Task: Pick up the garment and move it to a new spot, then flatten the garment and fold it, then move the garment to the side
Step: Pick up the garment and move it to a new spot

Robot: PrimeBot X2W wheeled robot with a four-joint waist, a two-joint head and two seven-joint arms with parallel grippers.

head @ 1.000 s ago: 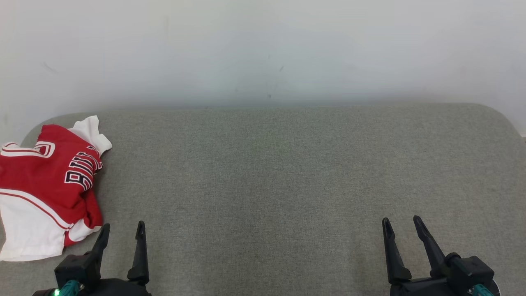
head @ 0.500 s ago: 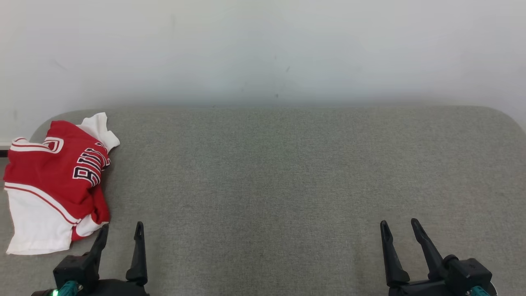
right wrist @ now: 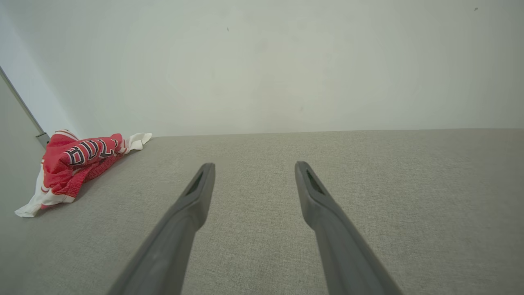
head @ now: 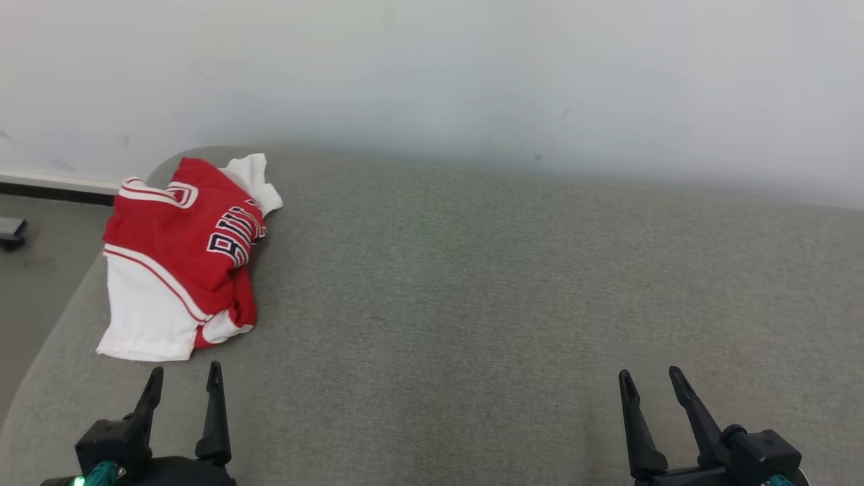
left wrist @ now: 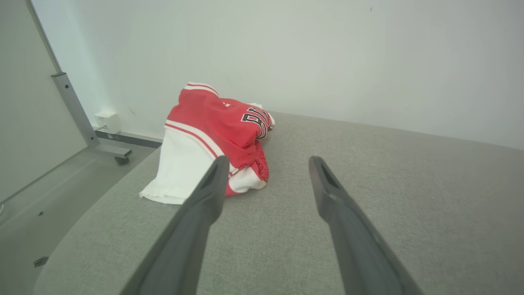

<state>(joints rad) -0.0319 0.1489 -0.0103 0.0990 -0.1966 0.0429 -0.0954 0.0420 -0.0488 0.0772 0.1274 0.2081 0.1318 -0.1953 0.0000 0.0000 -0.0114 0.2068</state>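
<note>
The left end effector (head: 185,368) and the right end effector (head: 649,371) were empty, fingers apart, at the near edge of the grey counter (head: 472,304), so the pick-up looked not yet begun. Next, the left one would need to reach forward to the garment (head: 179,253), a crumpled red-and-white jersey with dark lettering at the far left corner.
</note>
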